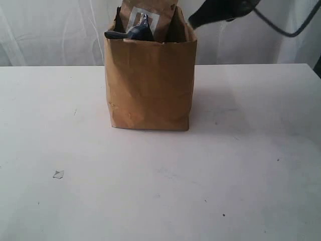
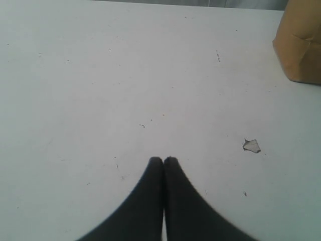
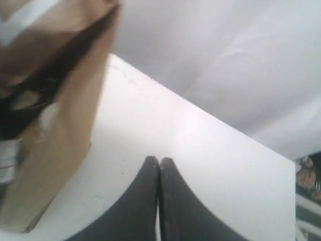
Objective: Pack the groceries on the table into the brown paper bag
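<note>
Right gripper [image 3: 159, 160] hangs clenched, empty, at the brown paper bag's [image 1: 150, 85] one o'clock — left gripper [image 2: 163, 159] likewise over the table [image 2: 100, 75].

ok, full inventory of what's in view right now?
brown paper bag: 1, brown, upright mid-table
brown pouch: 1, brown with a white square, sticking out of the bag's top
dark packet: 1, dark blue-black, poking over the bag's rim in front of the pouch
table: 1, white, a few small dark marks
scrap: 1, pale grey, on the table's near left
curtain: white, behind the table
cable: 1, dark, upper right
right arm: 1, black, above the bag's right edge
left tool: 1, black, shut, empty, over bare table
right tool: 1, black, shut, empty, beside the bag
</note>
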Robot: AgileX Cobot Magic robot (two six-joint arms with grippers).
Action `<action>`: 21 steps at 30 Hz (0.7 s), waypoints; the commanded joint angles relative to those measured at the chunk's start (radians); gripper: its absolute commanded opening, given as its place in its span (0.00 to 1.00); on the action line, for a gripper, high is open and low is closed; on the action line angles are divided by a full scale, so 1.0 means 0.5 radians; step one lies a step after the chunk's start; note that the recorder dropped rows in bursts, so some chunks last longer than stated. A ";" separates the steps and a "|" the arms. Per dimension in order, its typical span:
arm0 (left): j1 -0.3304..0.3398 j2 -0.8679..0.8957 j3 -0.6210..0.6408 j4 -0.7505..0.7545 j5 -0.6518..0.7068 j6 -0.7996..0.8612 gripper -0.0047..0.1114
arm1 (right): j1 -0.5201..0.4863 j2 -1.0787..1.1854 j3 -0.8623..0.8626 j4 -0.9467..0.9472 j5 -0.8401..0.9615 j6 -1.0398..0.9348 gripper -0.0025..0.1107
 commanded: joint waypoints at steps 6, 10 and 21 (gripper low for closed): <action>0.003 -0.010 0.007 0.007 -0.003 -0.003 0.04 | -0.532 -0.085 0.084 -0.098 -0.118 0.728 0.02; 0.003 -0.010 0.007 0.007 -0.003 -0.003 0.04 | -0.684 -0.180 0.239 -0.098 -0.271 0.860 0.02; 0.003 -0.010 0.007 0.007 -0.003 -0.003 0.04 | -0.887 -0.582 0.777 -0.039 -0.119 0.982 0.02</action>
